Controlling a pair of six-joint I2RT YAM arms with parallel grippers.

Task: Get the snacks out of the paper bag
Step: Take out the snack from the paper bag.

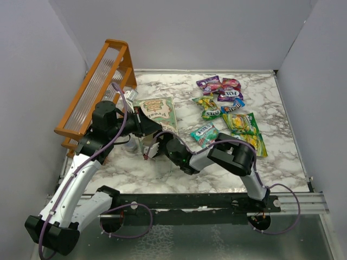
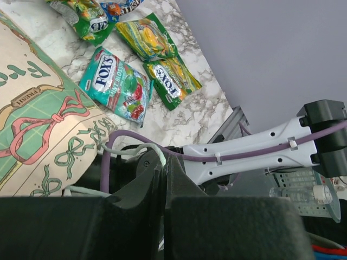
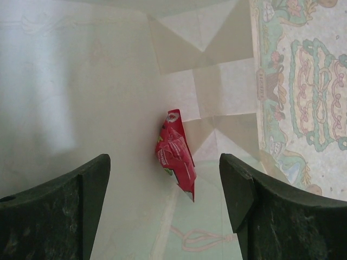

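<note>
Right gripper (image 3: 164,168), jaws spread, sits inside bag (image 3: 108,81), facing one red packet (image 3: 176,157) at its bottom. Left gripper (image 2: 162,216) pinches bag's rim. FOX'S packets (image 2: 118,86) lie outside on table (image 1: 271,157).

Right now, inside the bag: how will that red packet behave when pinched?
The red packet looks thin and crinkled: probably floppy, light. Its glossy film may slip in the right gripper. It lies loose inside the paper bag, so a nudge likely slides it.
</note>
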